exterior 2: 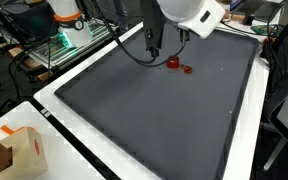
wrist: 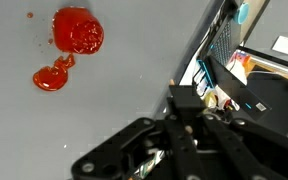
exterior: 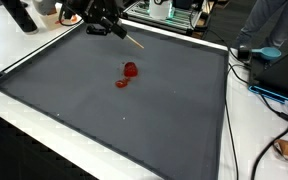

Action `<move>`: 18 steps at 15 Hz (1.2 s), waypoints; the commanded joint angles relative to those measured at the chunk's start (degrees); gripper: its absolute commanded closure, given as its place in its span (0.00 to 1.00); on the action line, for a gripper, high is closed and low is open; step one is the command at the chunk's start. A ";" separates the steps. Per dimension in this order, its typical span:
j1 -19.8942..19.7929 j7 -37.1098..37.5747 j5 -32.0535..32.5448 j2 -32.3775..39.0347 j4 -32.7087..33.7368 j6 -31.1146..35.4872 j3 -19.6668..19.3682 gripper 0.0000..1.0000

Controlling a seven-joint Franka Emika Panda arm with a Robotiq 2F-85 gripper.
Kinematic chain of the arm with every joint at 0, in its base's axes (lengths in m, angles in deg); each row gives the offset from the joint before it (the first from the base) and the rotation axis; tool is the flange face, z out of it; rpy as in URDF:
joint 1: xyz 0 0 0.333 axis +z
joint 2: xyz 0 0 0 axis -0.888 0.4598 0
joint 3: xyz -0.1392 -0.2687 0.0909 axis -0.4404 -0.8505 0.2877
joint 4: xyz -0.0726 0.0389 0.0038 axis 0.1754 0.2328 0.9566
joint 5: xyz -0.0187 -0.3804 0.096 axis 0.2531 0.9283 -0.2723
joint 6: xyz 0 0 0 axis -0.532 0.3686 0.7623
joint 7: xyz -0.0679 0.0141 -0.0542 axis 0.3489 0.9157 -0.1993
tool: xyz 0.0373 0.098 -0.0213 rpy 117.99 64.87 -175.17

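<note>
1. The gripper [exterior: 117, 31] hangs above the far part of the mat [exterior: 74, 110], close to that edge and clear of the surface.
2. Hand state: holding a stick. In the wrist view the gripper [wrist: 181, 102] is a dark mass of linkages at the bottom of the frame, and the gap between the jaws does not show.
3. A thin tan stick [exterior: 134, 42] juts from the gripper tip, slanting down toward the middle of the mat. It is clamped. Only a small bit of it shows in the wrist view.
4. The red blob [exterior: 131, 69] lies on the mat near its centre, a short way beyond the stick's free end and not touching it.
5. A smaller flat red scrap [exterior: 122, 83] sits just beside the blob. In the wrist view the red blob [wrist: 77, 32] and red scrap [wrist: 50, 75] look joined or barely touching, but this cannot be confirmed.
6. In an exterior view the gripper [exterior 2: 154, 50] sits just beside the red blob [exterior 2: 172, 62], with the red scrap [exterior 2: 187, 70] on the blob's other side.
7. The white arm [exterior 2: 189, 12] comes in from the top of that view.
8. The mat covers most of a white table [exterior 2: 134, 165].
9. A cardboard box [exterior 2: 24, 150] stands on a table corner, well apart from the gripper.
10. Cables [exterior: 246, 95] run along the table beside the mat edge.
</note>
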 commanded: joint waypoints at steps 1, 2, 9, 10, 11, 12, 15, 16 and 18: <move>-0.23 -2.28 -3.18 2.65 0.54 -0.84 -0.81 0.97; -0.24 -2.51 -3.87 3.07 0.39 -0.40 -0.91 0.97; -0.20 -2.74 -6.48 6.22 0.48 -0.18 -1.62 0.97; -0.17 -2.67 -6.75 6.50 0.49 -0.06 -1.69 0.97; -0.21 -2.63 -7.21 6.84 0.54 -0.11 -1.68 0.97; -0.14 -2.44 -7.37 7.30 0.74 -0.20 -1.75 0.97; -0.06 -2.20 -7.78 8.37 1.16 -0.29 -1.80 0.97; -0.06 -2.11 -7.86 8.72 1.36 -0.27 -1.81 0.97; -0.05 -1.89 -8.03 9.49 1.86 -0.22 -1.80 0.97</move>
